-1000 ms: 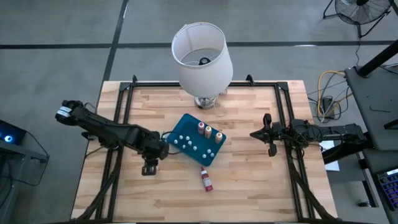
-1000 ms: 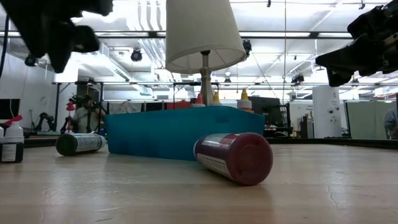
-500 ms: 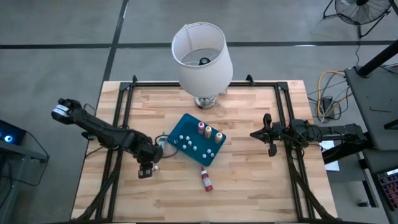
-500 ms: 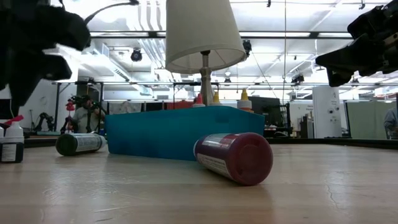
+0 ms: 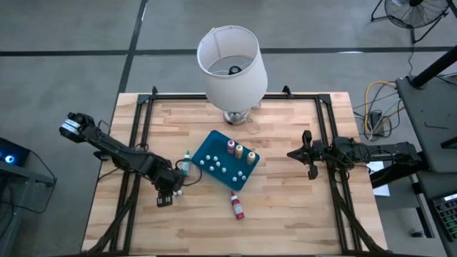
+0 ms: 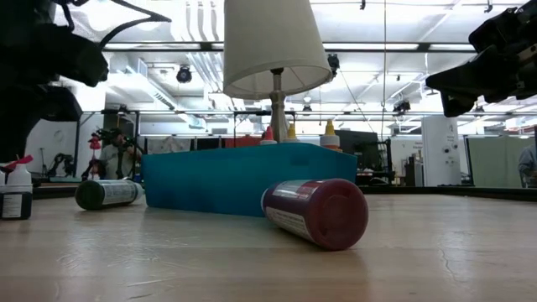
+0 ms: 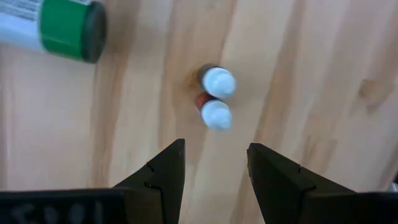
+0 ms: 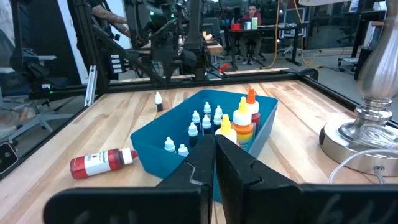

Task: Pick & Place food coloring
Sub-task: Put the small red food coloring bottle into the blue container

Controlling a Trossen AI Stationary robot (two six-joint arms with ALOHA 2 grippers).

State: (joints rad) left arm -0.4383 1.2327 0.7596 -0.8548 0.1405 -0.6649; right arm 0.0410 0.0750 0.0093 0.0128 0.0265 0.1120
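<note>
Left gripper (image 7: pixel 211 180) shifted outward | parted, empty | two small bottles (image 7: pixel 211 96) standing just ahead

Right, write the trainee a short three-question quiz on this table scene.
1. True or false: the right gripper is shut.
2. The dark red cylindrical bottle lies: A) on the wooden table, outside the teal-blue plastic tray; B) inside that tray; C) in a gripper.
3. Which gripper hovers open above the two small white-capped bottles?
Key: 1 true; 2 A; 3 the left gripper.
</note>
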